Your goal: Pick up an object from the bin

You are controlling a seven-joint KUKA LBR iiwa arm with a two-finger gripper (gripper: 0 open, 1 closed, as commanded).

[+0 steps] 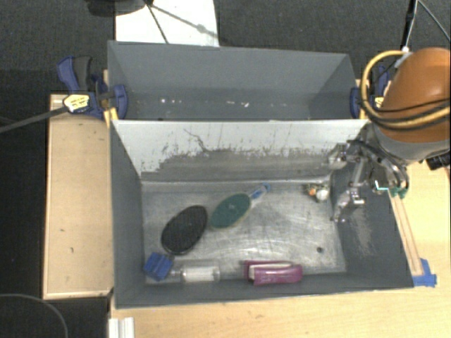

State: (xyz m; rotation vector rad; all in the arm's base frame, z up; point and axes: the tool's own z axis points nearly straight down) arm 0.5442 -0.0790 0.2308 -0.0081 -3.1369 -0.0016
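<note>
My gripper point(347, 201) hangs over the right end of the bin, close to the right wall and above the floor. Just to its left a small white and orange thing point(316, 191) lies near the back wall. Further left are a green oval brush with a blue handle point(235, 208) and a black oval brush point(184, 229). A purple flat oblong thing point(273, 272) lies along the front wall, left of and below the gripper.
A clear tube with a blue end point(182, 269) lies along the front wall at the left. The bare bin floor spreads between the green brush and the gripper. The arm, with its orange cover, comes in over the right rim.
</note>
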